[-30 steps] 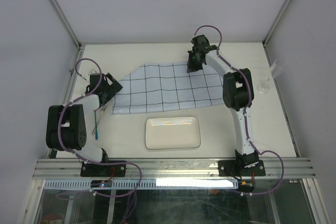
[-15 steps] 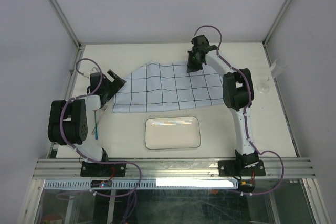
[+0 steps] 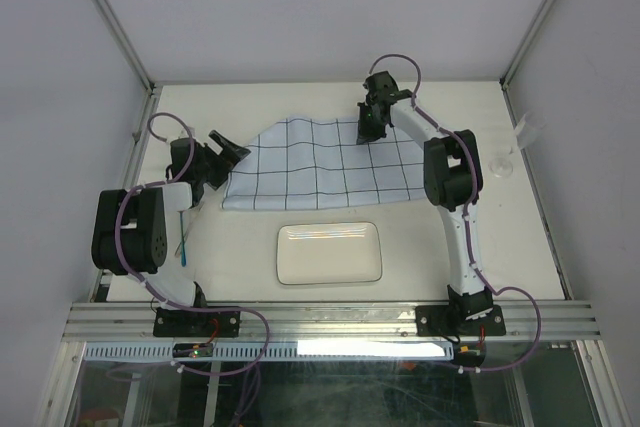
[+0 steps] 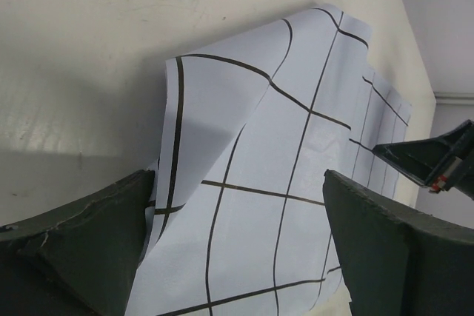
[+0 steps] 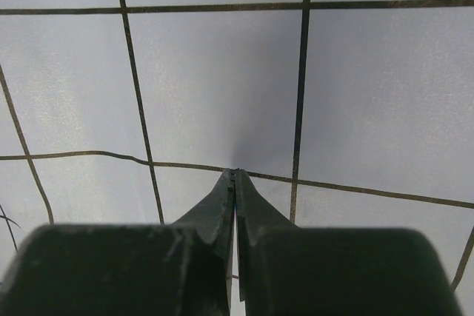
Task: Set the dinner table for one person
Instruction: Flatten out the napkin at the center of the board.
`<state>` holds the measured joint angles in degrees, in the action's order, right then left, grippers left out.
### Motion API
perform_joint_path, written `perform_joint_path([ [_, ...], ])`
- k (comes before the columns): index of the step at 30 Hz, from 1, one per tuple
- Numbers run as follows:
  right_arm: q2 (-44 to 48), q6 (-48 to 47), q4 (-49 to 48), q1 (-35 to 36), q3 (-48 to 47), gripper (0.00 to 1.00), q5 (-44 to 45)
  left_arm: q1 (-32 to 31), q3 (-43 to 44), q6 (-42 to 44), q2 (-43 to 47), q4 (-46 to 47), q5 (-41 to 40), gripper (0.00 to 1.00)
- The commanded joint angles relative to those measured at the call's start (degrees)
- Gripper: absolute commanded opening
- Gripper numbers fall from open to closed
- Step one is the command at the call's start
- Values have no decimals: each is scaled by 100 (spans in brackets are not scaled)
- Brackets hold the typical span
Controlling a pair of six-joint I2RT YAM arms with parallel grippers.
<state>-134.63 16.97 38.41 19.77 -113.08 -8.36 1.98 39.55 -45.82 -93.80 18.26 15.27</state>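
Note:
A pale-blue cloth with dark grid lines lies spread across the middle of the cream dinner table. My right gripper is at the cloth's far edge, shut, with its tips down on the fabric. My left gripper stands open at the cloth's left corner. In the left wrist view that raised, folded corner lies between the wide-apart fingers, untouched. A white rectangular plate sits on the table in front of the cloth.
A thin teal utensil lies by the left arm's base. Clear glassware stands at the right edge, with another clear piece behind it. Aluminium rails border the table.
The cloth's left edge has slid a little to the right and its corner has lifted. My left gripper has moved farther out and right, up to that corner. The right gripper has stayed shut.

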Motion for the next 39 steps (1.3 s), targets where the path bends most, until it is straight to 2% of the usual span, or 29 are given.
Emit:
perform_joint_path([
  [1, 0, -80, -151, 36, 24, 0, -40, 4, 146, -164, 184, 543, 548, 97],
  [6, -3, -66, -156, 36, 47, 0, -33, 0, 214, -132, 309, 569, 576, 73],
  [11, 66, -114, -148, 36, 73, 0, 26, 9, 325, -124, 266, 595, 638, 54],
  [14, 69, -131, -140, 36, 76, 0, 37, 6, 475, -85, 282, 607, 691, 33],
  [18, 62, -131, -140, 36, 80, 0, 30, 9, 999, 20, 347, 342, 797, 0],
  [22, 67, -126, -153, 40, 116, 0, 6, 10, 1435, 115, 487, 90, 902, 0],
  [25, 45, -130, -166, 36, 136, 0, -13, 5, 1649, 258, 613, -112, 938, 15],
  [27, 27, -133, -163, 38, 137, 0, -25, 5, 1712, 359, 688, -207, 959, 18],
  [28, 22, -125, -172, 36, 138, 0, -37, 6, 1728, 401, 723, -250, 967, 23],
  [32, 7, -106, -178, 36, 148, 0, -47, 5, 1704, 540, 780, -351, 1100, 71],
  [33, 7, -106, -182, 36, 146, 0, -43, 9, 1705, 589, 785, -397, 1109, 78],
  [39, 55, -131, -159, 36, 116, 0, 8, 6, 1547, 825, 806, -559, 1050, 82],
])
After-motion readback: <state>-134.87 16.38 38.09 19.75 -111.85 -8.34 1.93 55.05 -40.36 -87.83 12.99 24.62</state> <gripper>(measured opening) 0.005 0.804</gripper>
